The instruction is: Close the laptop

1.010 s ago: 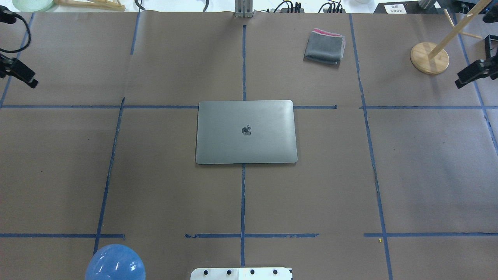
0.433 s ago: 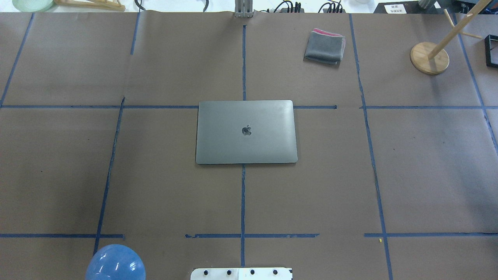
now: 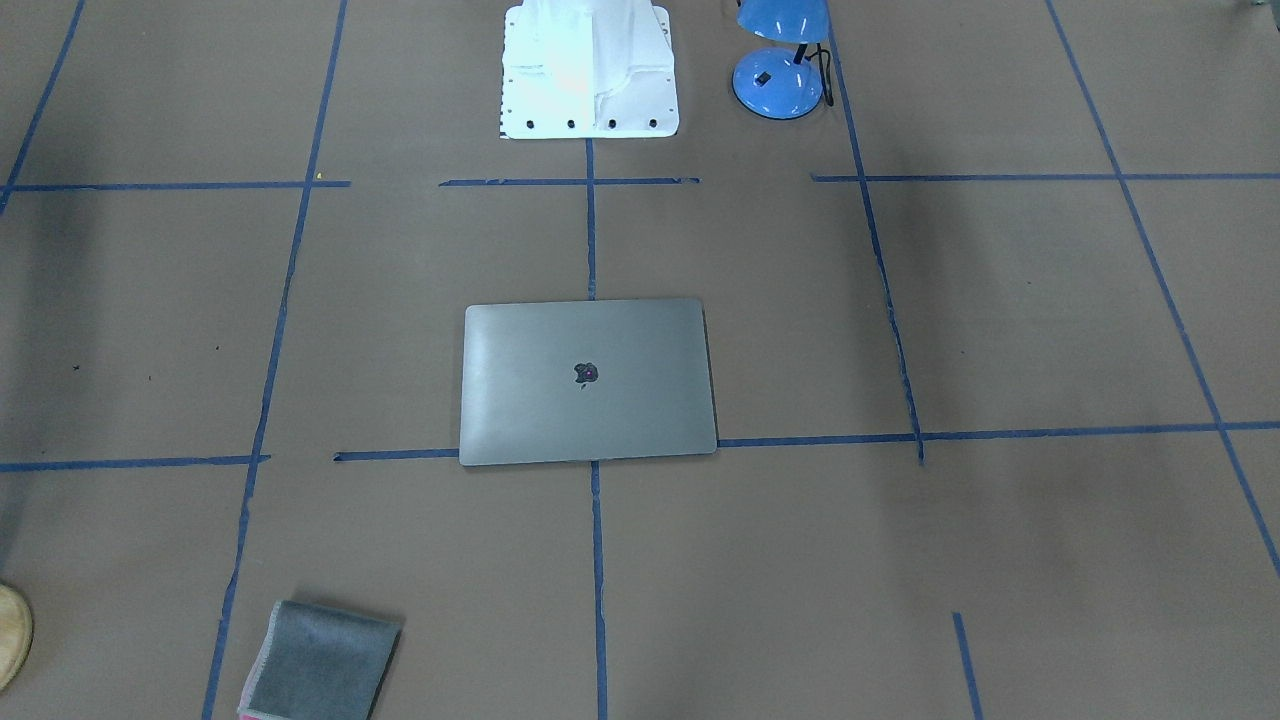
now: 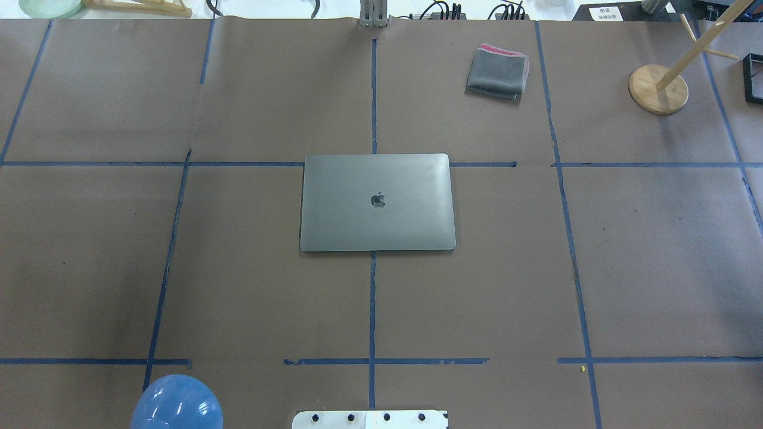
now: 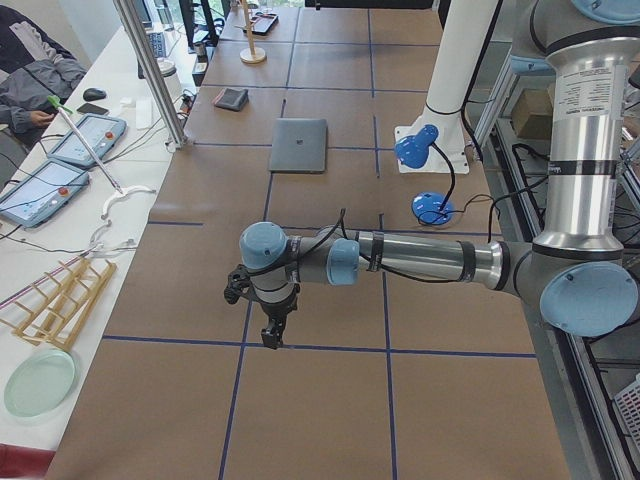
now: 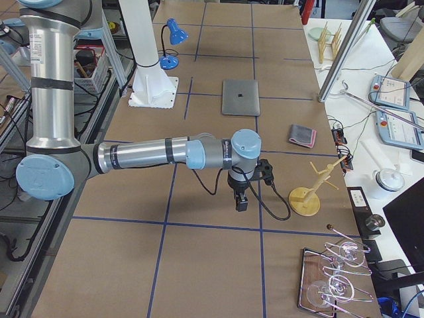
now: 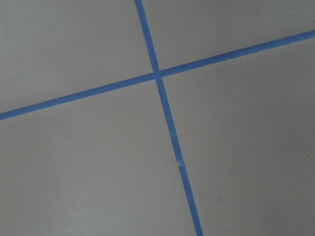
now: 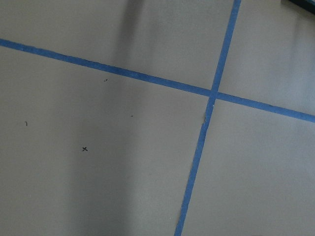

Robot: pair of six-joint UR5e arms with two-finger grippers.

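The laptop (image 4: 377, 202) lies shut and flat at the middle of the table, its grey lid with the dark logo facing up; it also shows in the front-facing view (image 3: 588, 380) and both side views (image 5: 299, 145) (image 6: 240, 97). My left gripper (image 5: 275, 330) hangs over the table far out at my left end, well away from the laptop. My right gripper (image 6: 242, 202) hangs over the table far out at my right end. Both show only in the side views, so I cannot tell whether they are open or shut. The wrist views show brown paper and blue tape, and the right one also the edge of something dark.
A folded grey cloth (image 4: 498, 71) lies at the far right of centre. A blue desk lamp (image 4: 176, 402) stands near my base (image 3: 590, 70). A wooden stand (image 4: 658, 88) and a black frame (image 4: 752, 77) are at the far right.
Both grippers, at the left and right edges of the overhead view a second ago, have moved outward and out of that view. The laptop has not moved.
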